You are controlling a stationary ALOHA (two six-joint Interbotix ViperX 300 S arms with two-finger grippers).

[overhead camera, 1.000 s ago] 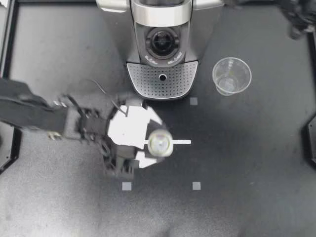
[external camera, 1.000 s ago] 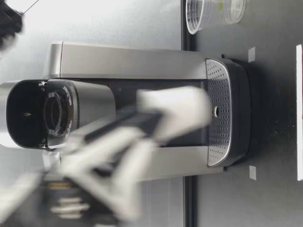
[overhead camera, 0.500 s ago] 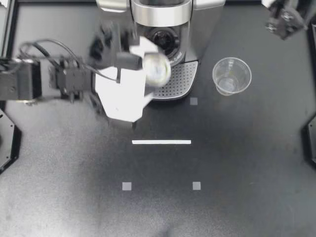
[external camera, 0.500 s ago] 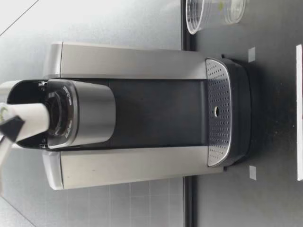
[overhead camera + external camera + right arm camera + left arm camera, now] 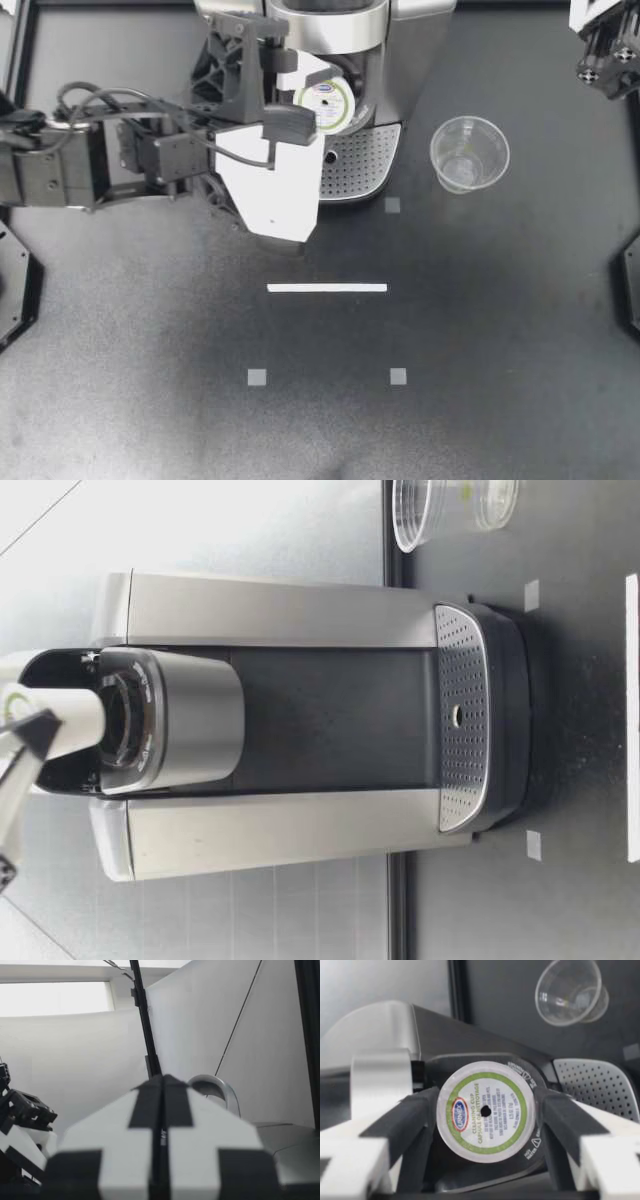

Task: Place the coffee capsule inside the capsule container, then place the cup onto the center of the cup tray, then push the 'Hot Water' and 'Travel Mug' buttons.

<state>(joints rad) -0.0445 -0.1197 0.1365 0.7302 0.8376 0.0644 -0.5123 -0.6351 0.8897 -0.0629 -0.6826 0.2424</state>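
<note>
Above the capsule container (image 5: 124, 721), my left pincer (image 5: 322, 102) grips the coffee capsule (image 5: 486, 1111); my right pincer (image 5: 603, 60) is clenched.

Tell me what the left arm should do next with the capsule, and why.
Probably lower straight down: the left gripper is shut on the capsule, which hangs at the mouth of the open container, not yet seated in it.

The coffee machine (image 5: 410, 60) looks brushed metal, the cup (image 5: 469, 153) clear glossy plastic.
</note>
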